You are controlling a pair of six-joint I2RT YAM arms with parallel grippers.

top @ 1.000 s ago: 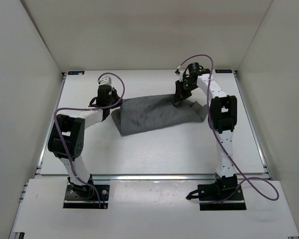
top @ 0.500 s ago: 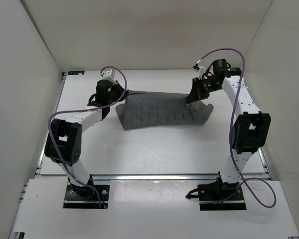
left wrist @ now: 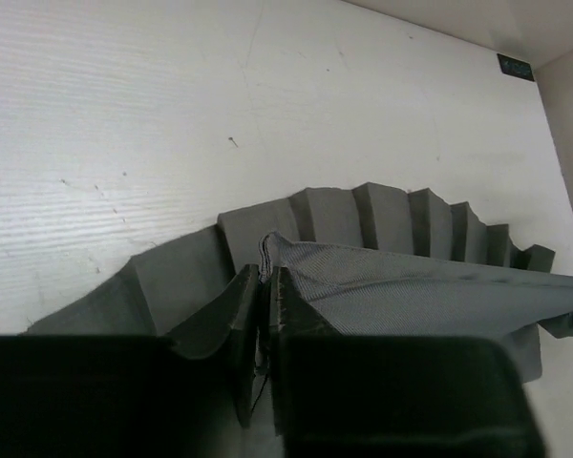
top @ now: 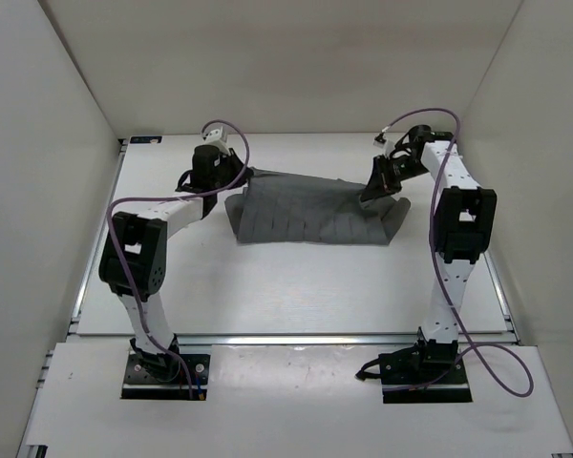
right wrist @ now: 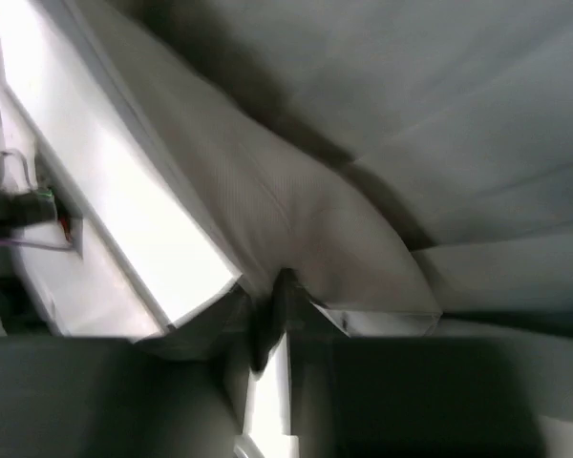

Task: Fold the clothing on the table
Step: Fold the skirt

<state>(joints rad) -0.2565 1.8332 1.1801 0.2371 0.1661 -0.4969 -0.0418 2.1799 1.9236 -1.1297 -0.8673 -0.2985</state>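
Two clothing [top: 306,218] corners gripped, left pincer [top: 237,176], right pincer [top: 371,193], seemingly above table [top: 296,286]

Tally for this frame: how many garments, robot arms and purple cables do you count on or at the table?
garment, dark grey: 1
robot arms: 2 (left arm, right arm)
purple cables: 2 (left cable, right cable)
total: 5

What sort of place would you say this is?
Probably a lab robot cell: plain white walls enclose a flat white table, and two white robot arms bolted at its near edge hold a dark grey pleated garment.
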